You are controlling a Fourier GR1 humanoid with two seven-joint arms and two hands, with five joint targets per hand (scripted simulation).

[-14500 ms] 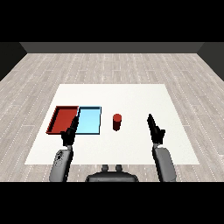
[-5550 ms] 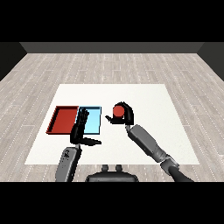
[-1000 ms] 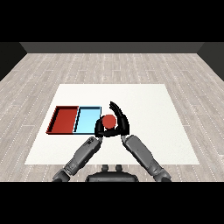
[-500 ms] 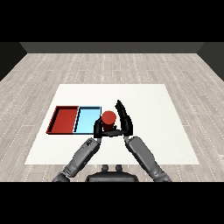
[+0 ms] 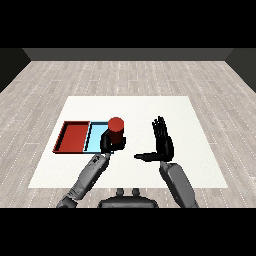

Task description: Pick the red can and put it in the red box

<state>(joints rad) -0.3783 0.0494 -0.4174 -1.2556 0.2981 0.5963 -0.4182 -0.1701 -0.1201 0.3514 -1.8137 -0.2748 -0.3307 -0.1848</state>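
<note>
Since half a second ago: right hand pulled off toward 3 o'clock, fingers straight, holding nothing. Left hand curled round red cylindrical can, over light blue tray; flat red tray adjoining at 9 o'clock. Handover likely done for reach.

Even, diffuse light falls over the flat white tabletop ahead of my hands, bright with no glare. I see no cast shadow beneath my black right hand, though its thumb stands out dark against the white. Beyond the tabletop the pale grey wood-plank floor looks duller. Edges show no warping.
</note>
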